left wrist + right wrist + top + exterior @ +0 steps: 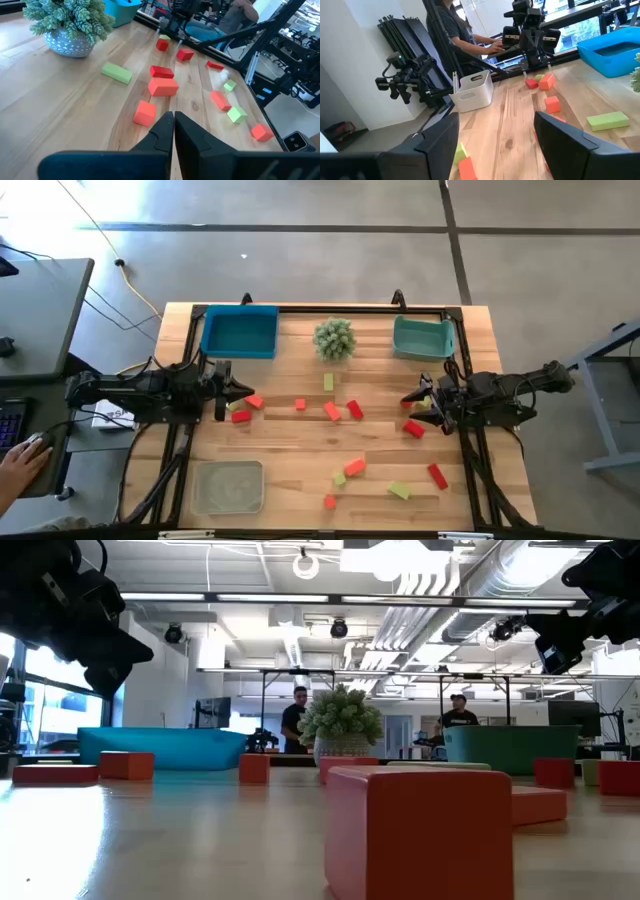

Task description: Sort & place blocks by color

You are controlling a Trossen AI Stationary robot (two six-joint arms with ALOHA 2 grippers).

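Note:
Small red, orange-red and yellow-green blocks lie scattered flat on the wooden table (300, 445). My left gripper (238, 394) is shut and empty above the table's left side, beside a red block (254, 402) and a yellow-green one (232, 407); its closed fingers show in the left wrist view (173, 121). My right gripper (420, 402) is open and empty at the right side. In the right wrist view (495, 145) a yellow-green block (460, 150) and an orange-red block (466, 167) lie on the table close to one finger, untouched.
A blue bin (240, 332) stands at the far left and a teal bin (422, 337) at the far right, with a spiky green potted plant (334, 338) between them. A clear tray (228, 486) sits near the front left. People stand in the room beyond the table.

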